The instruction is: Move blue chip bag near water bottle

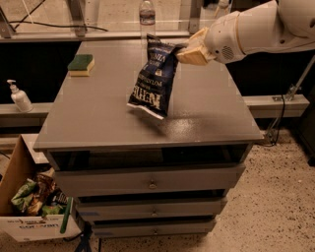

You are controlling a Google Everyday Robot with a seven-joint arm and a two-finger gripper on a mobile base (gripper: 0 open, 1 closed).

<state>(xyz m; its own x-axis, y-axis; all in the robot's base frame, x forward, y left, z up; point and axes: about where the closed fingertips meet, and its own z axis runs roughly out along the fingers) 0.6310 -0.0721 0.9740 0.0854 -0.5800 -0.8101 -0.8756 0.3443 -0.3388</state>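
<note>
The blue chip bag hangs in the air above the middle of the grey cabinet top, its lower end clear of the surface. My gripper comes in from the right on the white arm and is shut on the bag's upper right edge. The water bottle stands upright at the far edge of the cabinet top, just behind and above the bag's top in the camera view. Its lower part is hidden by the bag.
A green and yellow sponge lies at the far left of the top. A white pump-top dispenser bottle stands on a ledge to the left. A cardboard box of snack bags sits on the floor at the lower left. Drawers front the cabinet.
</note>
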